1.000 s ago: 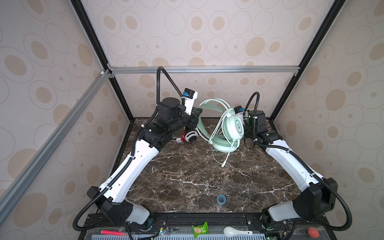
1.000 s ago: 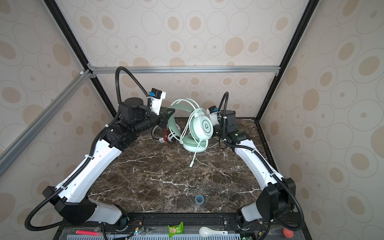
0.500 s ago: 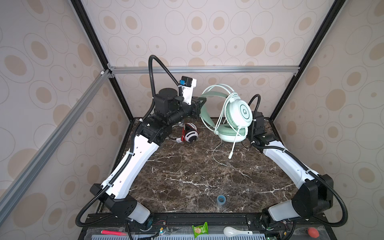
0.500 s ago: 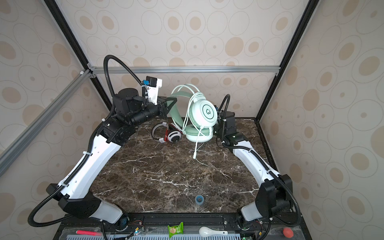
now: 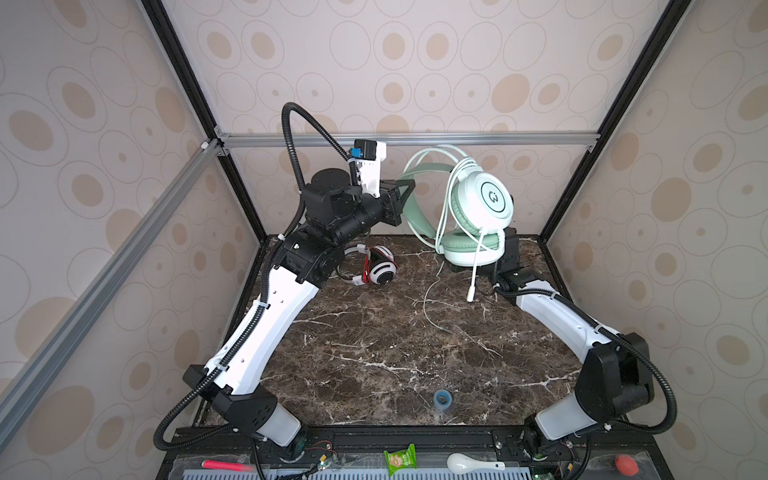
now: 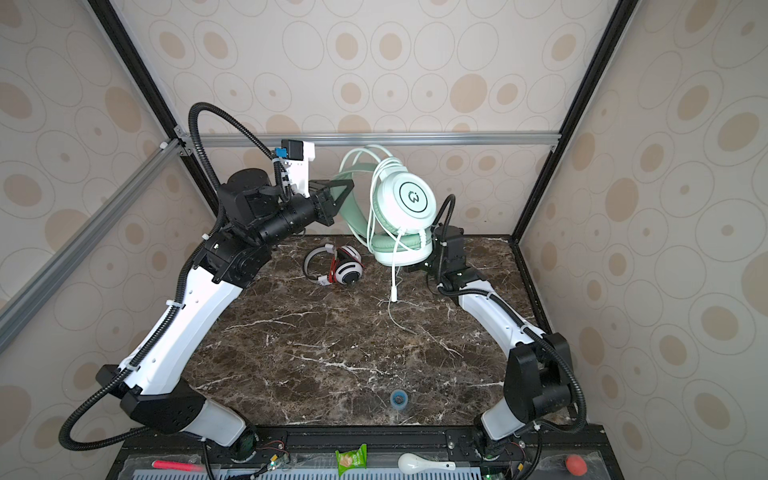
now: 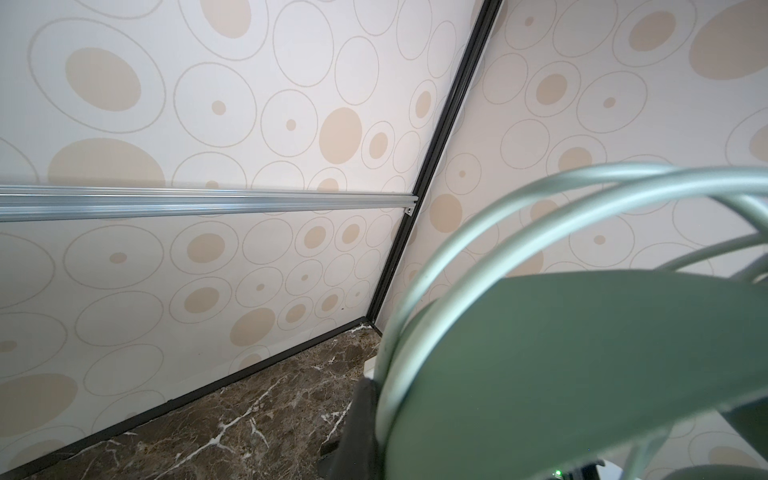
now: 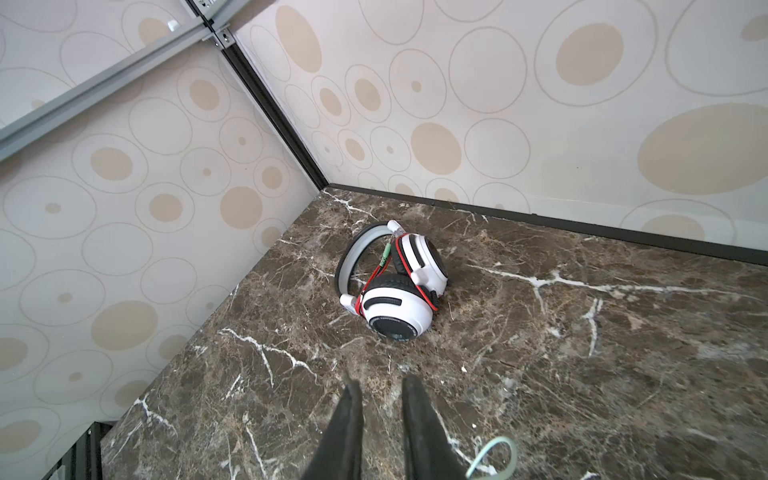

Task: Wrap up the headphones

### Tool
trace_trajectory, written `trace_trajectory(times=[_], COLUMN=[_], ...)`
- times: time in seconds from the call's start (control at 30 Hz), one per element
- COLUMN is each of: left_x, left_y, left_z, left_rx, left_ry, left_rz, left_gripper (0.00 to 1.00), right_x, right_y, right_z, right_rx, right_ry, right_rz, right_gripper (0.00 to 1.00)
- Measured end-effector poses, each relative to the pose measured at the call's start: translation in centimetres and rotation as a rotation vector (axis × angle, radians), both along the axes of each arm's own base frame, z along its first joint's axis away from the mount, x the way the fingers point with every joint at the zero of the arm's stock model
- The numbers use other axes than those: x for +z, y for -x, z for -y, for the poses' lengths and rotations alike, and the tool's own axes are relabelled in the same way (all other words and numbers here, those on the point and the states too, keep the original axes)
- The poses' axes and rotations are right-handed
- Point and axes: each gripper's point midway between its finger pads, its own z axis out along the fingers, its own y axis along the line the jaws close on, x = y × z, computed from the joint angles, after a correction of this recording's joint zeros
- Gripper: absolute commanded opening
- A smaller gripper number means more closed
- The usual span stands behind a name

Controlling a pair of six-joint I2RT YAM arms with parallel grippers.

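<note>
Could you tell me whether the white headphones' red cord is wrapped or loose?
Wrapped: the red cord winds around the white headphones at the ear cups, with none trailing loose.

"What sort of place is this?"

"A robot test cell, the kind a lab builds. The marble-look tabletop (image 5: pixel 374 353) is boxed in on three sides by wallpapered panels (image 5: pixel 415 62) set in black frame posts (image 5: pixel 187 83)."

"What else says lab?"

"A bare aluminium bar (image 5: pixel 415 139) crosses the panel above the tabletop's far edge. Two white-and-black robot arms (image 5: pixel 270 324) rise from a black rail (image 5: pixel 415 438) along the tabletop's near edge. Ribbed cable conduit (image 5: pixel 291 124) loops in the open above the tabletop, and a small camera (image 5: pixel 368 150) sits on one arm's wrist."
</note>
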Motion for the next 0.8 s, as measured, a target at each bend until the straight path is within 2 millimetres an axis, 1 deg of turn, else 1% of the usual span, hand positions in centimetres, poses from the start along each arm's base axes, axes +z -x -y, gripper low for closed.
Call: trace_trajectory(times=[0.1, 0.23, 0.33, 0.47, 0.5, 0.67, 0.8], left_x=[0.2, 0.7, 1.0, 1.1, 1.0, 1.1, 1.0], left_y=[-0.3, -0.8, -1.3, -2.1, -2.3, -3.5, -4.9], left_z=[-0.4, -1.0, -1.6, -2.4, -2.7, -4.2, -6.3], left_rx=[0.01, 0.023, 0.035, 0.055, 0.063, 0.122, 0.227], left_ry=[0.018, 0.05, 0.078, 0.106, 0.111, 0.143, 0.172], left_rz=[-0.006, -0.008, -0.007, -0.013, -0.017, -0.029, -0.043], left_gripper=[0.0, 0.0, 0.0, 0.0, 0.0, 0.0, 0.0], right_x=[-0.8, -2.3, -3.3, -3.7, -3.8, -3.9, -5.0], right_y=[-0.7, -1.5, -1.8, -1.8, -1.8, -1.8, -1.4], right_z=[-0.4, -0.8, -0.9, -0.9, -0.9, -0.9, -0.7], right_rx=[0.004, 0.004, 0.0, -0.001, 0.0, -0.001, -0.008], right_ry=[-0.021, -0.036, -0.036, -0.037, -0.037, -0.031, 0.016], right_rz=[-0.016, -0.048, -0.071, -0.079, -0.08, -0.081, -0.104], right_gripper=[0.2, 0.16, 0.1, 0.01, 0.0, 0.0, 0.0])
